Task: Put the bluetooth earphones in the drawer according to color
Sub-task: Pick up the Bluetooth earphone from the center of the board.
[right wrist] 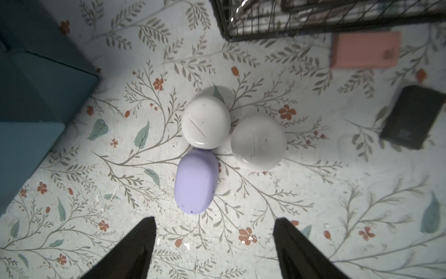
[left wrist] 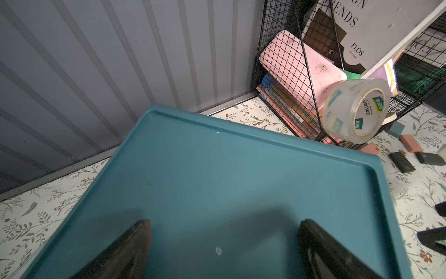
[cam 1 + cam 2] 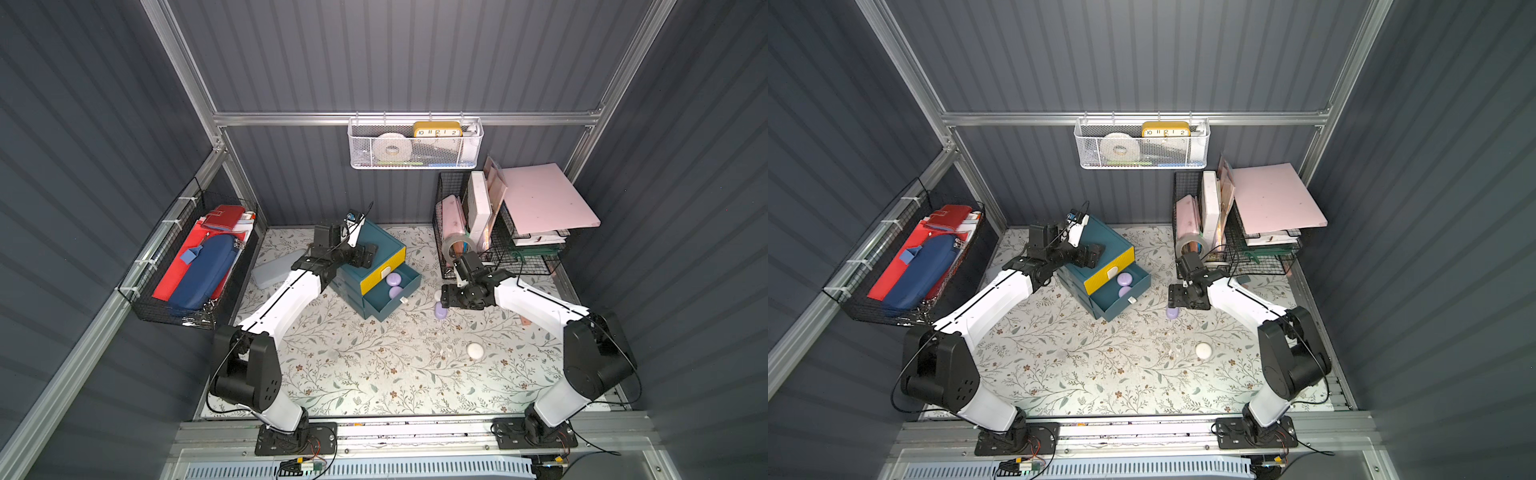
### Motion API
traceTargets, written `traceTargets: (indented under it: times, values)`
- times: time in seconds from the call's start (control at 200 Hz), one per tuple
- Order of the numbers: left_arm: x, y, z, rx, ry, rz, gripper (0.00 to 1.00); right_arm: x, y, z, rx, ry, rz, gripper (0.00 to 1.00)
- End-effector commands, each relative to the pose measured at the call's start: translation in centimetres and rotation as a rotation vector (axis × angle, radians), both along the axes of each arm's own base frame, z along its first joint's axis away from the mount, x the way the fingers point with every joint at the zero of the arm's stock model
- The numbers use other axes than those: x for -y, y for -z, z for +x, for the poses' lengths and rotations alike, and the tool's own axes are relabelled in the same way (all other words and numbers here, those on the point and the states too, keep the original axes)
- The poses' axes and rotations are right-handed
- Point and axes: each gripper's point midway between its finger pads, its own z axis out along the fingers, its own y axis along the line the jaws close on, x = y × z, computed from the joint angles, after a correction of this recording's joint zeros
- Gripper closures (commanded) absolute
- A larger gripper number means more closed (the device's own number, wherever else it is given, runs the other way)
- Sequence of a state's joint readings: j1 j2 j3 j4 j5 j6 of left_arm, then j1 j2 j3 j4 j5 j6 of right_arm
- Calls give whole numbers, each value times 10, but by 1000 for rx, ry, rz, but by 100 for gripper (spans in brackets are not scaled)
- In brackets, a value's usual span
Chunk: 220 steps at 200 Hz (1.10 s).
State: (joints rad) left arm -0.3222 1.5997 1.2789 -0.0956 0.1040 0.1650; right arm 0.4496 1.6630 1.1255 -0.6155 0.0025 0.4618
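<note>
Teal plastic fills the left wrist view: the rimmed top of the drawer cabinet [image 2: 241, 181], with the left gripper [image 2: 224, 221] over it, fingers well apart and nothing between them. Whether they touch the top I cannot tell. In both top views the cabinet stands at an angle near the back wall. Its middle drawer [image 3: 388, 309] is pulled out toward the wire rack [image 3: 449, 199], with two lilac cases [image 3: 393, 279] lying inside. The yellow top drawer [image 3: 376, 279] is shut, so its contents are hidden, and the lowest drawer sits mostly under the open one.

Between the open drawer's corner and the rack runs a narrow strip of floral tabletop [image 3: 374, 374]. The right gripper [image 1: 214, 221] hangs there, fingers spread wide and empty, just short of a lilac earphone case [image 1: 196, 181]. That case is a smooth matte pebble with a few dark specks, lying flat with one end against a white case [image 1: 205, 122]. A second white case [image 1: 258, 142], marked by a thin seam line, sits close beside the first. In the top views the arm covers the white pair almost wholly. A third white case [image 3: 475, 350] lies alone toward the front right, with wide bare table around it. A pink chip [image 1: 364, 49] and a black chip [image 1: 410, 118] lie near the rack's foot, soft in focus
</note>
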Motion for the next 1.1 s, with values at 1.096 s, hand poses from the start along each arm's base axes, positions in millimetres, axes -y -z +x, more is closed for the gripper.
traceTargets:
  times: [1.096]
  values:
    - [-1, 69, -30, -239, 15, 92, 1, -28, 40, 8, -141, -19, -27, 21]
